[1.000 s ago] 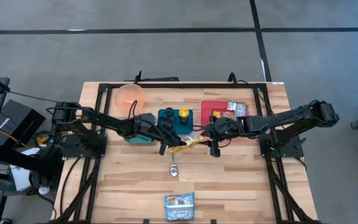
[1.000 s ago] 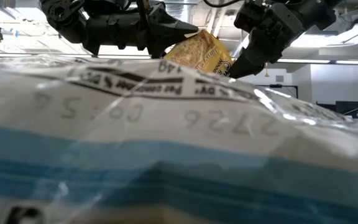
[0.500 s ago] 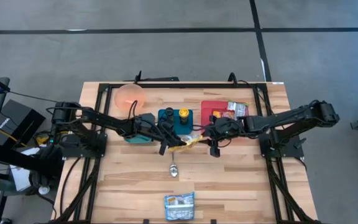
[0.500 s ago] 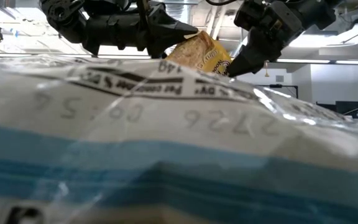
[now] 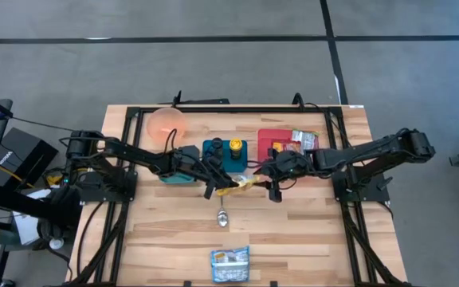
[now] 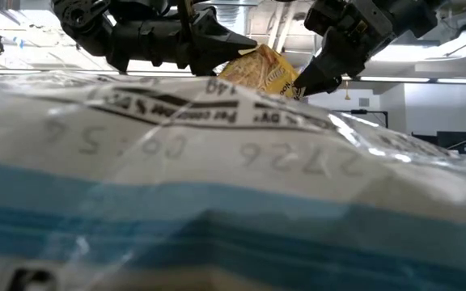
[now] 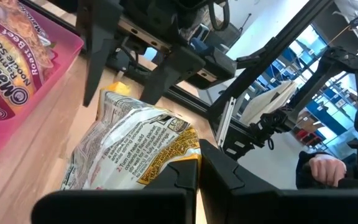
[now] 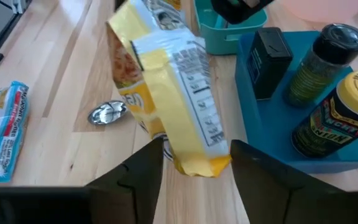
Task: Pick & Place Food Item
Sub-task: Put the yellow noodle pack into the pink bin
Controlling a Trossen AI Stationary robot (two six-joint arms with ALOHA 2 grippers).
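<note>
A yellow and white food packet (image 5: 241,185) hangs above the middle of the table between my two grippers. My left gripper (image 5: 216,182) comes from the left and is shut on the packet (image 7: 135,149). My right gripper (image 5: 269,185) comes from the right and is open. Its two fingers stand on either side of the packet's yellow end (image 8: 194,163); I cannot tell whether they touch it. In the low view the packet (image 6: 257,69) shows in the air between both grippers. My left gripper pinches the packet's yellow edge (image 7: 188,152) between its two shut fingers. The fingers come nearly level from the table's left. The packet is lifted clear of the table and sticks out past the fingertips toward the right arm.
A blue tray (image 5: 224,153) with bottles (image 8: 347,118) and a teal box (image 5: 180,171) stand just behind the packet. A pink bowl (image 5: 166,123) is at the far left, a red tray (image 5: 281,142) of packets at the far right. A spoon (image 5: 222,217) and a blue-white packet (image 5: 230,264) lie nearer.
In the low view my right gripper's visible finger has crept up a little beside the packet's end. The packet stays in the air in my left gripper's hold.
</note>
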